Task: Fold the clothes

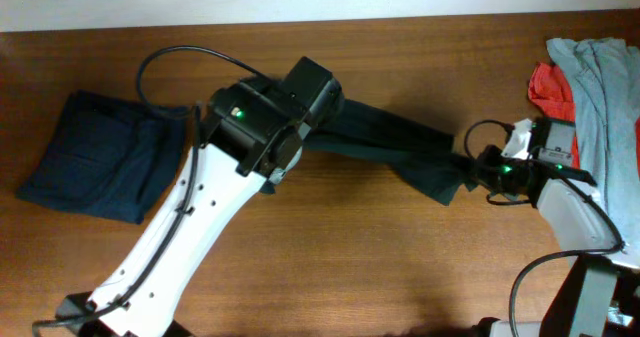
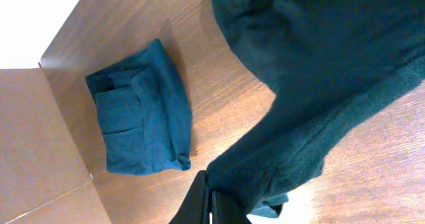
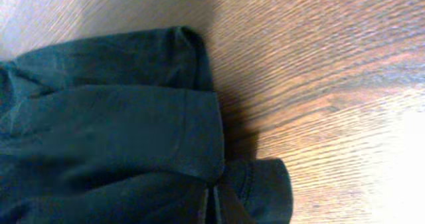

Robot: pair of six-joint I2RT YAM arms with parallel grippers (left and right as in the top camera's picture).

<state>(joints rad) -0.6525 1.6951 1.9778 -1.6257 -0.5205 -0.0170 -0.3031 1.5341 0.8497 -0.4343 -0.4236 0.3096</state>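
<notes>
The soft black T-shirt [image 1: 390, 137] stretches as a rumpled band over the grained wooden tabletop [image 1: 380, 267]. The left fingers [image 2: 208, 204] and right fingers [image 3: 214, 207] each pinch its cloth tight.

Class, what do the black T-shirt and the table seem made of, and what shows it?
Black T-shirt: soft matte knit fabric, perhaps cotton; it drapes and creases. Table: wood or wood-look veneer, smooth, slightly glossy; grain lines and glare.

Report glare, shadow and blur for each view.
Overhead: even light, sharp, black T-shirt reads clearly. Left wrist: top-left corner blown out white, shirt near the lens soft, folded navy garment crisp. Right wrist: table washed out by glare at right, dark shadow beside the shirt's edge.
</notes>
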